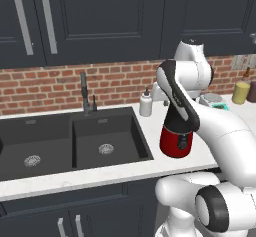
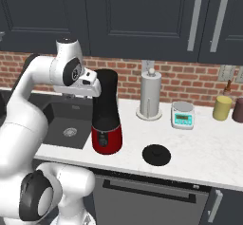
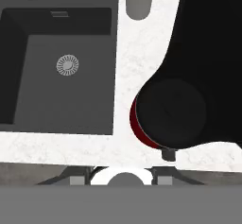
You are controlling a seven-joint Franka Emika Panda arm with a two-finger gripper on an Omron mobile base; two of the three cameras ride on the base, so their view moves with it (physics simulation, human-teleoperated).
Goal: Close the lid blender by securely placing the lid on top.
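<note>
Black and round, the lid [image 2: 156, 155] lies flat on the white counter [image 2: 199, 157], just right of the blender [image 2: 106, 119], which stands right of the sink [image 1: 75, 141]. Hovering high beside the jar's top, probably to survey, the gripper [image 2: 95, 87] carries nothing; its opening I cannot tell.

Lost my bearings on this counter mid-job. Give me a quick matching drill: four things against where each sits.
Things:
1. blender
2. lid
3. pump bottle
4. kitchen scale

Places:
A. flat on the counter, right of the red base
B. beside the paper towel holder
C. behind the sink's right corner
D. counter, just right of the sink

Pairs: 1-D, 2-A, 3-C, 4-B
</note>
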